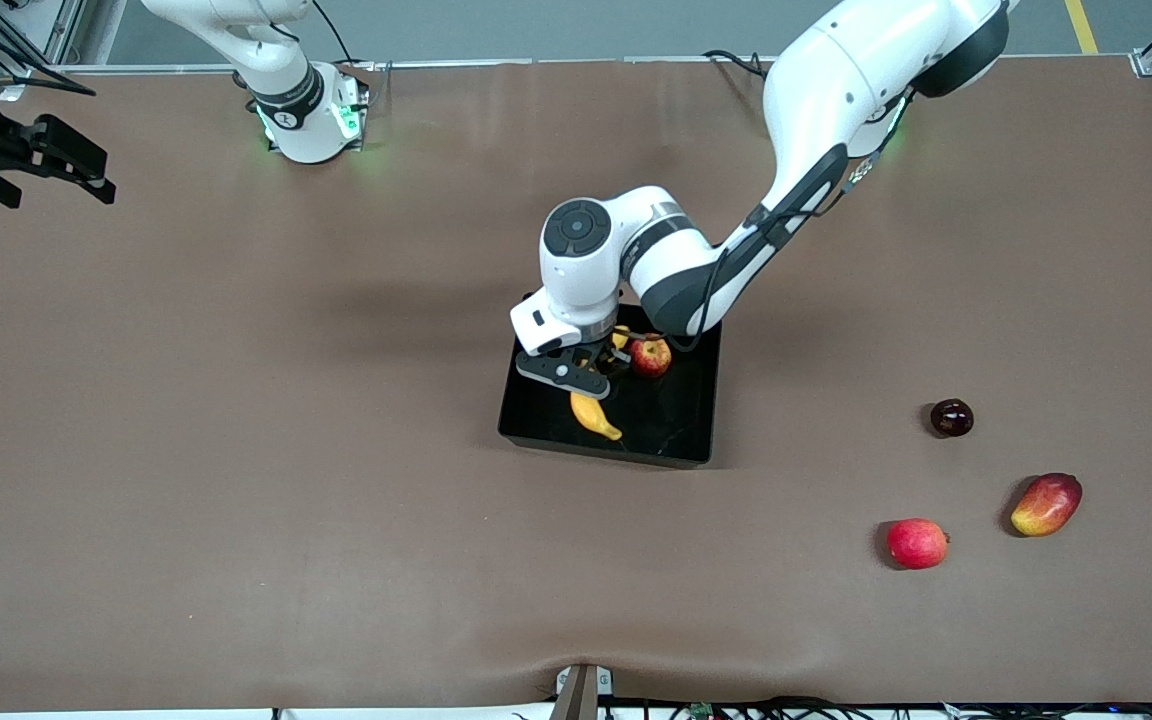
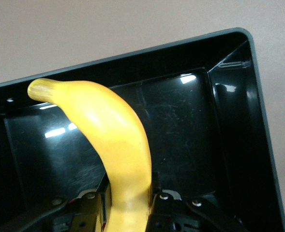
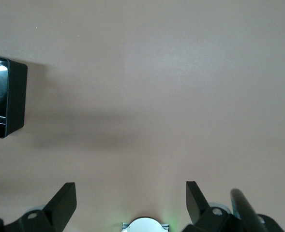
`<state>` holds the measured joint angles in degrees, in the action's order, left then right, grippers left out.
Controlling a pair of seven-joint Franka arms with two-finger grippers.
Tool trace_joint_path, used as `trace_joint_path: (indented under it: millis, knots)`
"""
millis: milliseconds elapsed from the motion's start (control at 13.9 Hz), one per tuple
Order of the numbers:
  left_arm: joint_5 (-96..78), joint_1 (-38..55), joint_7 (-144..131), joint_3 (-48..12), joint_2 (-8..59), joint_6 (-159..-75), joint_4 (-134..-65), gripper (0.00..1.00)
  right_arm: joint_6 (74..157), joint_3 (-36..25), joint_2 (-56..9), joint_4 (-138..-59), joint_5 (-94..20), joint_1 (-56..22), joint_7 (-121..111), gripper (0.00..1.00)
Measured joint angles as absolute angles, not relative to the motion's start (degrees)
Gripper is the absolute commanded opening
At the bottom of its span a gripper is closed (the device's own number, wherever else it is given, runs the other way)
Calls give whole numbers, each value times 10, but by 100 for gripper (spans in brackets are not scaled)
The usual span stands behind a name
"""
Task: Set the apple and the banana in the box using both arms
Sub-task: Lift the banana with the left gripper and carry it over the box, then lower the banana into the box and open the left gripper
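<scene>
The black box (image 1: 681, 440) sits mid-table. The red apple (image 1: 650, 356) lies in it, by the wall nearest the robots' bases. My left gripper (image 1: 591, 378) reaches down into the box beside the apple, shut on the yellow banana (image 1: 594, 415), which hangs low over the box floor. In the left wrist view the banana (image 2: 118, 140) runs out from between the fingers (image 2: 169, 205) of the left gripper (image 2: 127, 205) over the box floor (image 2: 190, 125). My right gripper (image 1: 86, 175) waits open and empty over bare table at the right arm's end; it also shows in the right wrist view (image 3: 131, 198).
Toward the left arm's end lie a dark round fruit (image 1: 951, 417), a pinkish-red round fruit (image 1: 917, 543) and a red-yellow mango-like fruit (image 1: 1046, 504). A corner of the box (image 3: 7, 96) shows in the right wrist view.
</scene>
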<state>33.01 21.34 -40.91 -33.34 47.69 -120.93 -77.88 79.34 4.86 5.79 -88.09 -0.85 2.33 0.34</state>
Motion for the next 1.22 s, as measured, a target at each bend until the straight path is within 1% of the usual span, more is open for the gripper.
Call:
trace_joint_path:
  millis: [216, 360, 504, 648, 720, 792, 864, 1081, 1225]
  knots:
    - [329, 223, -427, -327, 500, -1221, -775, 0, 800, 48, 58, -883, -17, 23, 3, 100]
    - [329, 244, -442, -306, 514, -1233, -774, 0, 802, 48, 58, -883, -28, 23, 3, 100]
    - [329, 266, -447, -281, 533, -1267, -773, 0, 803, 47, 58, -884, -31, 23, 3, 100]
    - [329, 274, -447, -272, 544, -1284, -770, 2, 803, 47, 58, -884, -32, 23, 3, 100]
    - [328, 274, -447, -272, 544, -1284, -769, 23, 803, 47, 58, -884, -32, 23, 3, 100]
    - [328, 274, -447, -272, 544, -1284, -769, 60, 803, 47, 58, -884, -32, 23, 3, 100]
    - [328, 273, -447, -272, 544, -1284, -768, 100, 803, 47, 58, -884, -32, 23, 3, 100]
    - [328, 270, -447, -269, 543, -1287, -763, 100, 803, 47, 58, -884, -32, 23, 3, 100]
    - [328, 265, -447, -269, 531, -1265, -751, 100, 803, 47, 58, -884, -32, 23, 3, 100]
